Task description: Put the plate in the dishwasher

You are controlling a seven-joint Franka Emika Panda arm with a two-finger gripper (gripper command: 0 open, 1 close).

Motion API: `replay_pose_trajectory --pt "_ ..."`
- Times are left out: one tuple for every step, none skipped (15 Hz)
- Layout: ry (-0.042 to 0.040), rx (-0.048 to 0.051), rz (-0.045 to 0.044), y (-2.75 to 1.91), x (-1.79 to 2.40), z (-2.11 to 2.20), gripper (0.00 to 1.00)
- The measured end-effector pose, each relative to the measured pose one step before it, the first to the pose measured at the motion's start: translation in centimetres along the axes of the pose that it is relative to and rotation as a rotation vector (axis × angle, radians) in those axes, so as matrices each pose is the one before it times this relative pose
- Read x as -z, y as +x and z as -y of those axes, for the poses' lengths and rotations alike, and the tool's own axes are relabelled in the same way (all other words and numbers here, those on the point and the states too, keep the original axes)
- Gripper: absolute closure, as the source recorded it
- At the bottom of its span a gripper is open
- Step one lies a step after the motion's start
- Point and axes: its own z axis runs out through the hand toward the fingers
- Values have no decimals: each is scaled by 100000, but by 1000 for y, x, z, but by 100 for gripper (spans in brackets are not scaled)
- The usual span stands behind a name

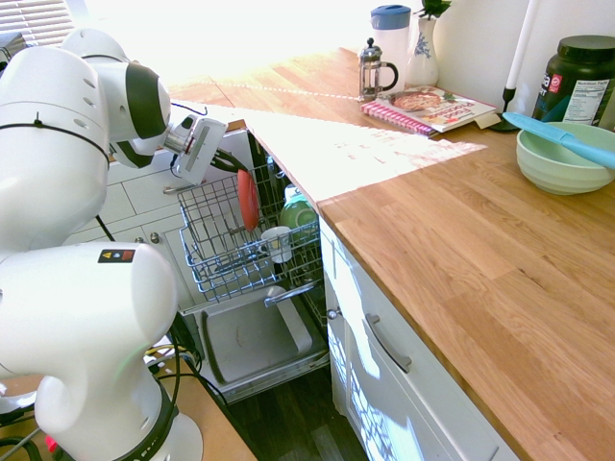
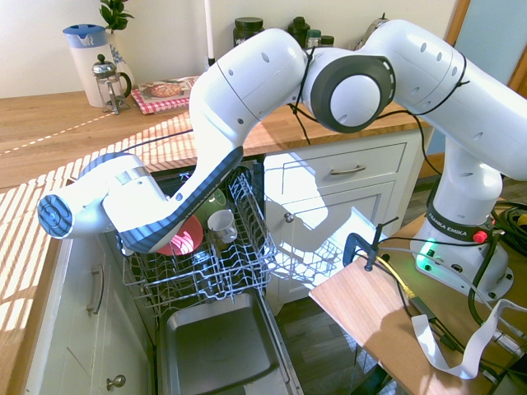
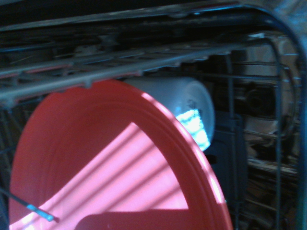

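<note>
The coral-pink plate (image 1: 248, 200) stands on edge in the grey wire rack (image 1: 216, 259) of the open dishwasher, looking red edge-on. In the second exterior view the plate (image 2: 184, 237) shows pink behind my forearm, inside the pulled-out rack (image 2: 247, 263). It fills the wrist view as a big red-pink disc (image 3: 96, 163), very close. My gripper (image 1: 229, 163) sits right at the plate's top edge, and its tips are too dark and hidden to read. The grey inner door panel (image 1: 252, 338) lies open below the rack.
A white cup (image 1: 277, 243) and green dishes (image 1: 298, 211) sit in the rack beside the plate. White drawers (image 1: 384, 346) flank the dishwasher. A pale green bowl (image 1: 557, 163), French press (image 1: 375, 69) and cookbook (image 1: 432, 108) stand on the wooden counter (image 1: 461, 250).
</note>
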Motion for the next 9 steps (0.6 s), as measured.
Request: replay_pose_trajectory --pt "3032 2861 3604 108 -251 290 0" --pt "3064 2696 3660 207 -223 160 0" --pt "3945 2648 3941 226 -172 91 0" --pt "4259 2379 3330 327 -94 -49 0" --pt "4270 1980 3519 339 -123 -221 0" --pt "4656 1670 3485 592 -128 -491 0" --pt "5143 1207 3036 776 2 -703 0" --pt "5339 687 2894 745 311 -885 0" --pt "5566 -25 2418 819 782 -1134 0"
